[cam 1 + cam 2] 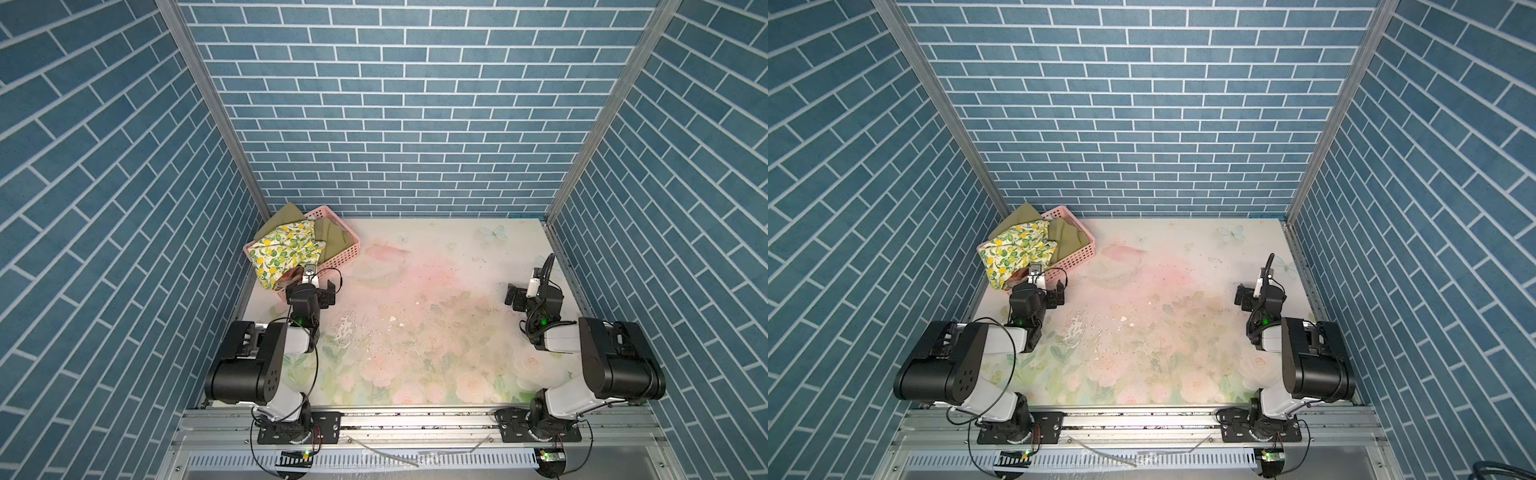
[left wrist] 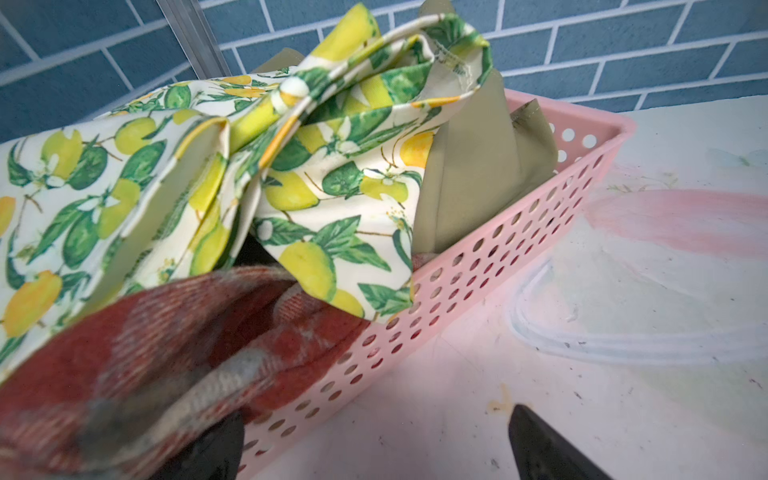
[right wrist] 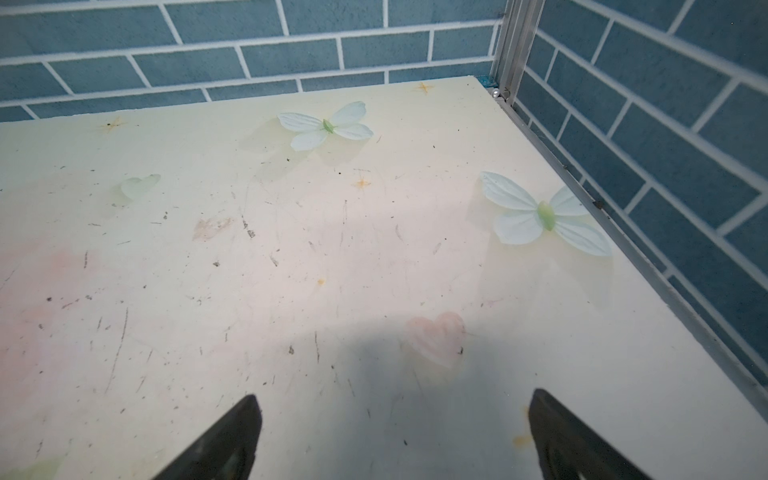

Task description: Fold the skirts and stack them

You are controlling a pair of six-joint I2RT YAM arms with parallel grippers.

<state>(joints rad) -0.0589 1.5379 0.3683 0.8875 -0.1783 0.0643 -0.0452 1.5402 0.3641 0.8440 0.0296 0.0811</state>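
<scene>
Blue brick-print walls (image 1: 415, 124) enclose a worn floral table covering (image 1: 436, 332); both arms' jaws stand spread

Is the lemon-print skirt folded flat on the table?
No, the lemon-print skirt lies crumpled inside the pink basket, with part of it hanging over the rim.
</scene>
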